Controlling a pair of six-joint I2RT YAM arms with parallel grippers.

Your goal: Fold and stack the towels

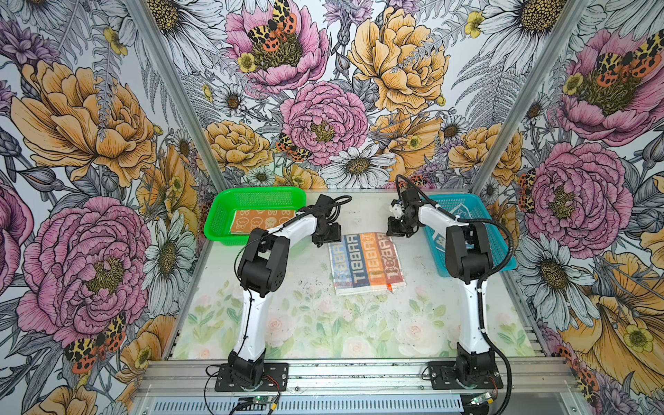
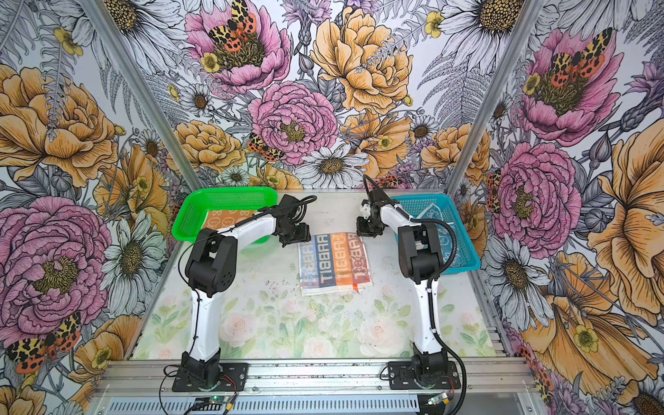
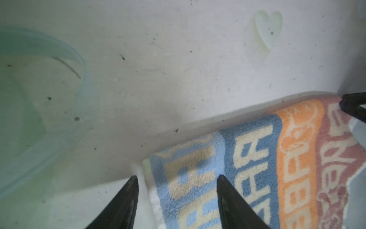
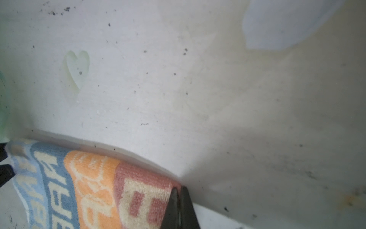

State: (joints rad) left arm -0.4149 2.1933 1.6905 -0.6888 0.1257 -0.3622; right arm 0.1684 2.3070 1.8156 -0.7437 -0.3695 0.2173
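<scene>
Both top views look steeply down from high at the front onto the whole bench (image 1: 323,334); each wrist view sits close above it. The wrist views share one edge of the striped towel (image 3: 257,168).

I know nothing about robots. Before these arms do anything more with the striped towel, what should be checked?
1. Right fingers shut on the striped towel's far corner: ok.
2. Left fingers shut on the other far corner: not ok; they stand apart, astride it.
3. Left fingers catching every layer: not ok.
4. Towel's near edge flat on the table: ok.
5. Orange towel lying in the green basket, out of the way: ok.
</scene>
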